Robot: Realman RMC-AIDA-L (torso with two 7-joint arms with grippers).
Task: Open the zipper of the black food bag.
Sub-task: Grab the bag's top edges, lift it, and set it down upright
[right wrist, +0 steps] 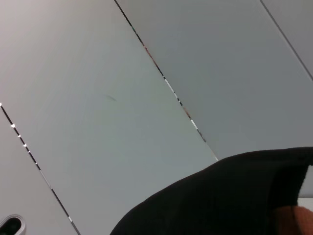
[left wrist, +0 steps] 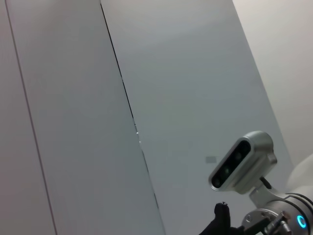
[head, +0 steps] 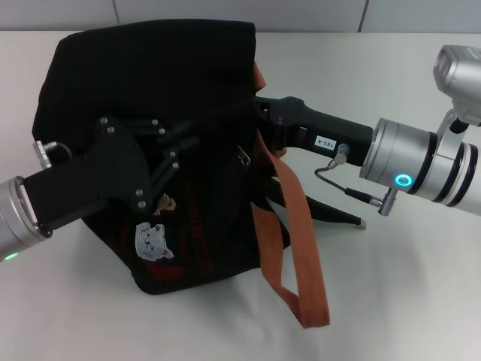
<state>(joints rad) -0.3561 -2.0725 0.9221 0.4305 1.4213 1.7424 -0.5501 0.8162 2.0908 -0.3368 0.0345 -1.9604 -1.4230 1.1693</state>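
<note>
The bag [head: 188, 98] stands mid-table [head: 391, 301], soft and floppy. Our left gripper [head: 176, 147] and right gripper [head: 263, 113] press against it; we cannot tell their grip. We judge the small metal pull [head: 244, 156] the place to pinch.

Soft, even light is spread over the white table [head: 391, 301]. Only faint shadows are seen beside the black food bag [head: 150, 113], whose dark cloth is hard to make out. No glare is seen. The wall panels [left wrist: 186, 98] look grey and dim.
</note>
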